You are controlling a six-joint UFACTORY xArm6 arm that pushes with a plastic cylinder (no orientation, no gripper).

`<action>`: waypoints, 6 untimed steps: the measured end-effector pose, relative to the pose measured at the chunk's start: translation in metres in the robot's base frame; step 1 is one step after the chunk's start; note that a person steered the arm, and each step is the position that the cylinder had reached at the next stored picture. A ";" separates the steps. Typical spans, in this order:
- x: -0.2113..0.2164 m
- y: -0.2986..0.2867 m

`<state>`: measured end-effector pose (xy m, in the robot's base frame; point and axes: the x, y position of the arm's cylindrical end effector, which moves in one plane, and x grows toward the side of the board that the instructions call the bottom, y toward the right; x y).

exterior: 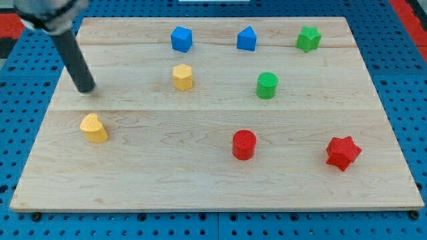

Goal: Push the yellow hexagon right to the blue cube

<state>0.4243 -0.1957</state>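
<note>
The yellow hexagon (pixel 183 77) stands in the upper middle of the wooden board (pixel 200 180). A blue cube (pixel 181 39) sits just above it near the view's top edge of the board. My tip (pixel 86 89) rests on the board at the view's upper left, well to the left of the yellow hexagon and above a yellow heart-like block (pixel 94 128). My tip touches no block.
A second blue block with a pointed top (pixel 246 39), a green star (pixel 308 39), a green cylinder (pixel 267 85), a red cylinder (pixel 243 145) and a red star (pixel 343 153) lie on the board. A blue pegboard (pixel 407 80) surrounds it.
</note>
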 end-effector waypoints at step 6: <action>-0.074 0.142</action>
<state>0.3506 -0.0533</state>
